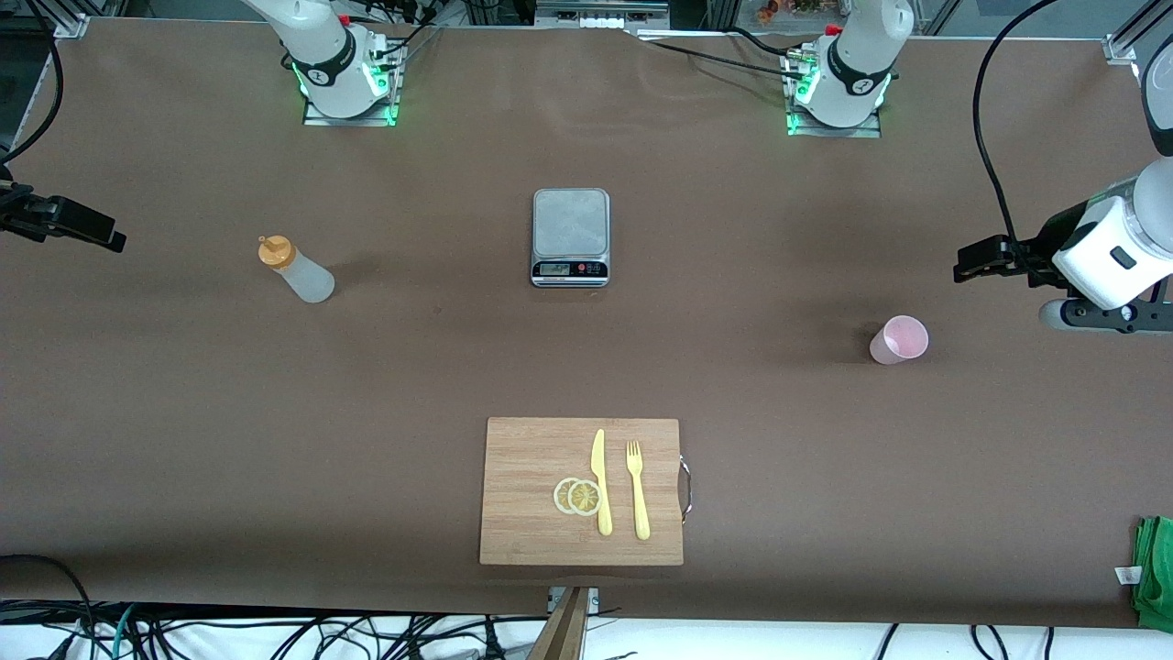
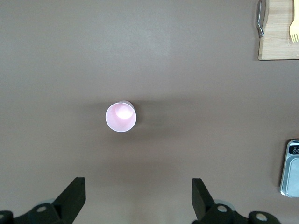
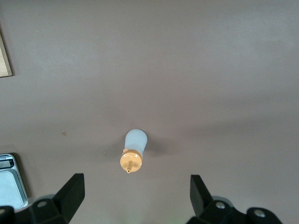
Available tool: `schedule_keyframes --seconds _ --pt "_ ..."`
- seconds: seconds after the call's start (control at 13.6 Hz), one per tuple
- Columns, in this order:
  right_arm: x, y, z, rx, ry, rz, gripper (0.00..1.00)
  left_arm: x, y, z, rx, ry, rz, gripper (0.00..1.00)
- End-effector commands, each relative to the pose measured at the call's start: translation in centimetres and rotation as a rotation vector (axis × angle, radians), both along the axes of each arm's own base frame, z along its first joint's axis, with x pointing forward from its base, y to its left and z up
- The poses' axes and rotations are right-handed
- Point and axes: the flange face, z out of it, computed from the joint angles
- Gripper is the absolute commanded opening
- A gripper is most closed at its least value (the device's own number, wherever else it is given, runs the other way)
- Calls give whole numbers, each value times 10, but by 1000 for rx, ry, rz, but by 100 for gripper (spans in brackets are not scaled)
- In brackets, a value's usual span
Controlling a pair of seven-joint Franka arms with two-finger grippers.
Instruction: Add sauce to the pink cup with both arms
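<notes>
The sauce bottle [image 1: 298, 270], translucent with an orange nozzle cap, stands upright toward the right arm's end of the table. In the right wrist view the bottle [image 3: 134, 150] is just ahead of my right gripper [image 3: 137, 189], which is open and empty. In the front view the right gripper [image 1: 110, 238] hovers over the table edge, apart from the bottle. The pink cup [image 1: 899, 339] stands upright and empty toward the left arm's end. My left gripper [image 1: 967, 264] hovers over the table near it, open and empty [image 2: 138, 191], with the cup [image 2: 121, 116] ahead of it.
A grey kitchen scale [image 1: 570, 225] sits mid-table near the arm bases. A wooden cutting board [image 1: 531, 458] lies near the front camera with a yellow knife [image 1: 601, 481], a fork [image 1: 638, 490] and lemon slices [image 1: 577, 496]. A green cloth [image 1: 1156, 573] lies at the table corner.
</notes>
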Motion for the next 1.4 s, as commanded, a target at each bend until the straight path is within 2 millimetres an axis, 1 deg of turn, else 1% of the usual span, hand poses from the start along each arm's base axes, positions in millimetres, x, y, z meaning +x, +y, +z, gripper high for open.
schedule_keyframes --seconds 0.0,0.29,0.52,0.66,0.74,0.81,1.03,1.11,1.18,1.33 --pt "-2 0 3 -10 5 5 100 5 3 1 -21 0 14 100" --pt "-1 0 3 -10 3 7 100 6 6 -1 -21 3 20 100" --pt "-1 0 3 -11 3 0 100 6 6 -1 -21 3 20 100" --pt "-1 0 2 -7 4 0 100 9 10 -8 -17 13 20 100" --pt "-1 0 1 -9 6 0 100 14 19 -23 -18 39 32 100" --pt "-1 0 1 -7 6 2 100 16 39 -32 -18 49 56 100" --pt "-1 0 1 -7 7 7 100 32 92 -85 -28 90 115 100" --pt "-1 0 1 -7 7 8 100 36 110 -102 -46 88 66 100" --pt "-1 0 1 -7 7 7 100 42 117 -123 -62 93 1 100" --pt "-1 0 1 -5 6 11 100 47 129 -166 -74 112 -18 100"
